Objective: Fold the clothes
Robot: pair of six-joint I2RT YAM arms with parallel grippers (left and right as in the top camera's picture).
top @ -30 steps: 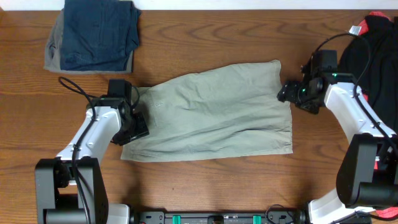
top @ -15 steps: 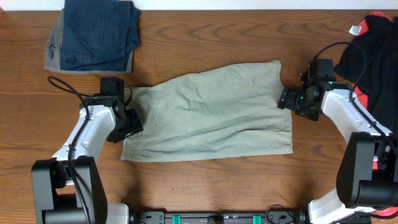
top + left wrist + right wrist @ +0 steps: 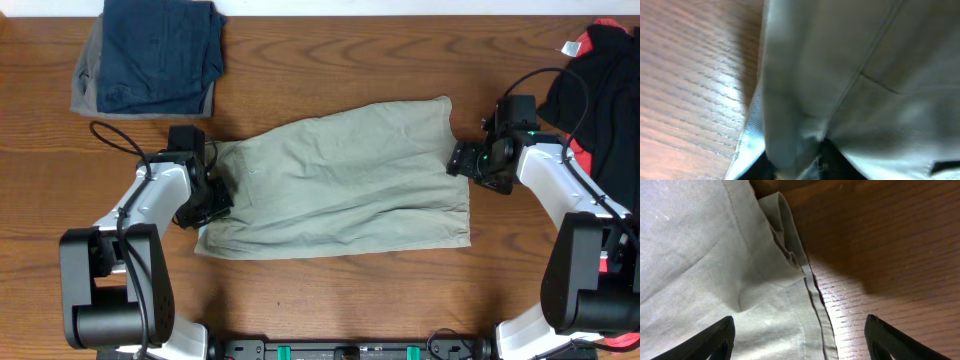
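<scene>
Item 1, shorts (image 3: 340, 180): I see one khaki-beige pair lying flat near the middle of the worktop (image 3: 350, 300). It is spread from left to right on a slight slant, with the right end higher in the overhead view. Light creases cross the cloth.

Item 2, left gripper (image 3: 208, 200): it sits at the shorts' left end, low against the cloth. In its wrist view a ridge of fabric with a paler edge strip beside it runs down between two dark fingers (image 3: 840, 170). They are still closing on it, so I log no grip on the shorts yet.

Item 3, right gripper (image 3: 462, 160): it sits at the shorts' right edge, toward the upper corner. In its wrist view the fingers (image 3: 710, 342) stand wide apart, one over cloth and the other over bare wood. The hemmed edge and a small folded-over flap lie between them. Nothing is pinched, so I log the jaws as parted.

Item 4, navy garment (image 3: 160, 45): folded, at the worktop's top left corner, lying on a grey garment (image 3: 85, 90) that shows along its left and lower sides. Both are apart from the shorts.

Item 5, black garment (image 3: 600, 80): at the far right, beyond the right arm, with a red garment (image 3: 610, 28) showing at its top edge.
</scene>
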